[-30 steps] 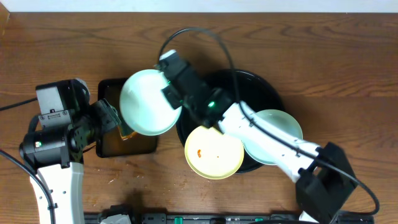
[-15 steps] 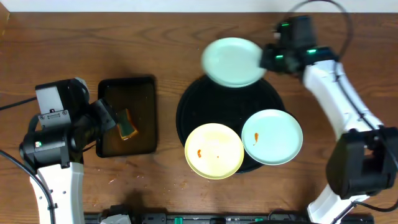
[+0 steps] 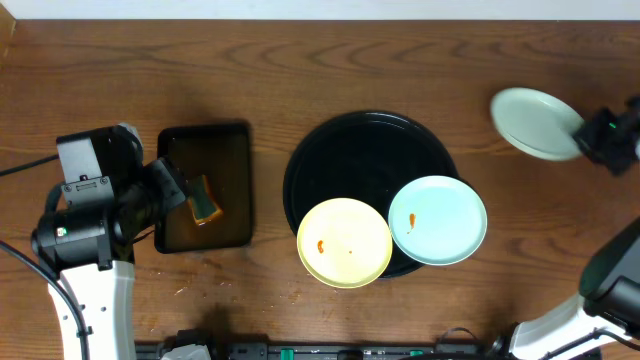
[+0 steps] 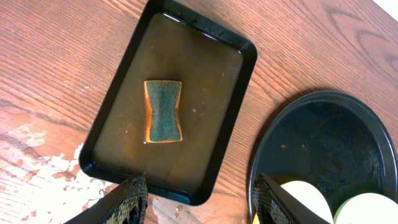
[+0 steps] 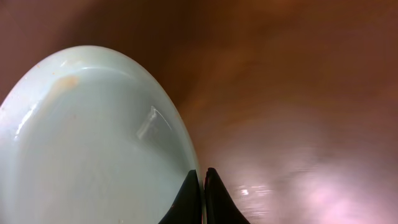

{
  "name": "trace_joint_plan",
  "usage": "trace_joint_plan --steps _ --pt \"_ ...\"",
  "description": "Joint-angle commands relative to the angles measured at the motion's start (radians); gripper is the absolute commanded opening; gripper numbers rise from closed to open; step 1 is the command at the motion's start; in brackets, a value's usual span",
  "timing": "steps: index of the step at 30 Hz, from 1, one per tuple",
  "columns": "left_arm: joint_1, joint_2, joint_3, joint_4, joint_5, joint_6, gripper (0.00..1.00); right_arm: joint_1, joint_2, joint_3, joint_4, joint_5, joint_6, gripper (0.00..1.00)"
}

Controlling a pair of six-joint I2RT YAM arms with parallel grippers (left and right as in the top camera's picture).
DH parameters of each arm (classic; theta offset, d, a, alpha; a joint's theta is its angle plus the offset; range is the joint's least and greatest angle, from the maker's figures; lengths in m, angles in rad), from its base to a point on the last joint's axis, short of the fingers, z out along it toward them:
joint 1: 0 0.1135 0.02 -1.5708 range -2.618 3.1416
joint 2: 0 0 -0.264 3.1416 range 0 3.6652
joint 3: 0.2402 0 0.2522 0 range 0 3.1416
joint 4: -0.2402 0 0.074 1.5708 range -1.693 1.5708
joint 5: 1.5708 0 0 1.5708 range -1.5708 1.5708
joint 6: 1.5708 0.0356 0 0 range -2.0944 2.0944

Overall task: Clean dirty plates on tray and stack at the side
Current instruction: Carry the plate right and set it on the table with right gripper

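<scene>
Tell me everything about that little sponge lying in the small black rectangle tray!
The sponge is a small block, pinched in at its waist, with a dark grey-green top and orange sides. It lies flat near the middle of the rectangular black tray, whose floor looks brownish and wet. Only the tray touches it. The left gripper hangs open over the tray's left edge, apart from the sponge.

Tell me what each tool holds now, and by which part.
Right tool pinches a pale mint plate by its rim edge. Left tool is open, holding nothing.
</scene>
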Motion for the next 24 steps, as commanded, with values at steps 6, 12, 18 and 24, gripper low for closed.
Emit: trace_joint_plan --steps 6,12,18,24 --pt "0.005 -0.002 -0.002 0.006 -0.012 0.017 0.57 -0.225 -0.024 -0.174 0.056 0.19 -0.01 0.01" --pt "0.005 -0.002 -0.002 0.01 0.003 0.016 0.57 -0.332 -0.024 -0.251 0.162 0.034 -0.091 0.1" --pt "0.005 -0.002 -0.002 0.01 0.041 0.017 0.57 -0.341 -0.064 -0.24 0.195 -0.242 -0.155 0.54" --pt "-0.022 -0.002 -0.002 0.012 0.075 0.018 0.57 -0.267 -0.185 -0.24 0.207 -0.486 -0.167 0.57"
